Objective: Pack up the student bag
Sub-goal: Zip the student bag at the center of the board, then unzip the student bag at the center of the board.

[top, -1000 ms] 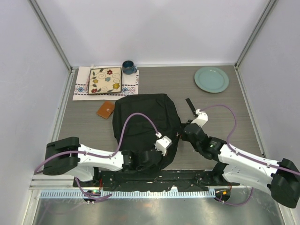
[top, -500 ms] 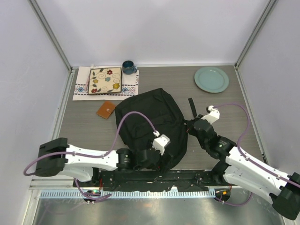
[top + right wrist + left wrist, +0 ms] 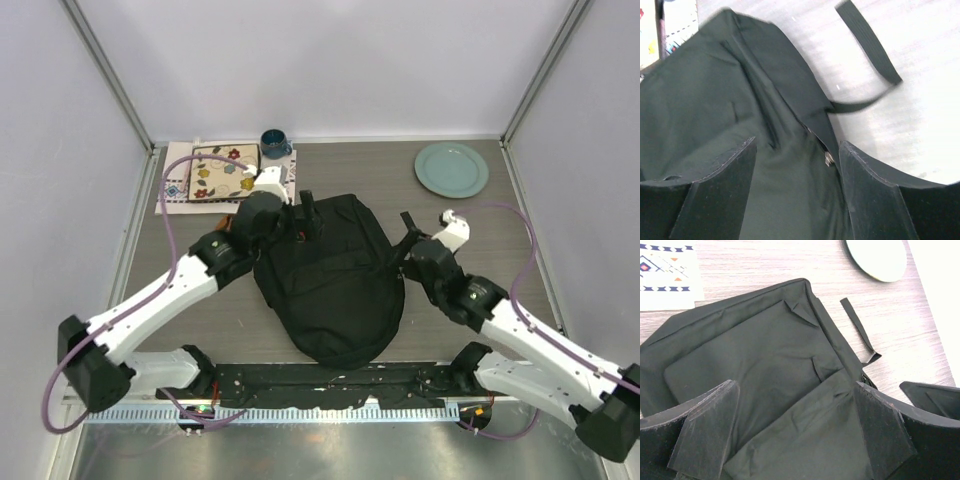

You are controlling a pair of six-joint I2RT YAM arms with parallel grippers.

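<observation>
The student bag (image 3: 330,285), a large black fabric backpack, lies flat mid-table with its rounded end toward the arm bases. My left gripper (image 3: 308,214) hovers over its far left corner, open. In the left wrist view the two fingers (image 3: 705,435) stand wide apart above the bag's front panel (image 3: 765,355), gripping nothing. My right gripper (image 3: 402,255) is at the bag's right edge, also open. In the right wrist view the bag fabric (image 3: 715,95) and a metal zipper pull (image 3: 829,159) lie between the spread fingers (image 3: 875,195). A loose black strap (image 3: 408,226) trails off the bag's far right side.
A pale green plate (image 3: 452,168) sits at the back right. At the back left a patterned cloth (image 3: 176,188) carries a floral tray (image 3: 224,172), with a dark blue mug (image 3: 275,143) to the right of it. White walls close in the table on three sides.
Both grippers have opened and let go of the bag, which now lies flat. The left arm swung from the bag's near edge to its far left corner. The right gripper moved slightly farther back.
</observation>
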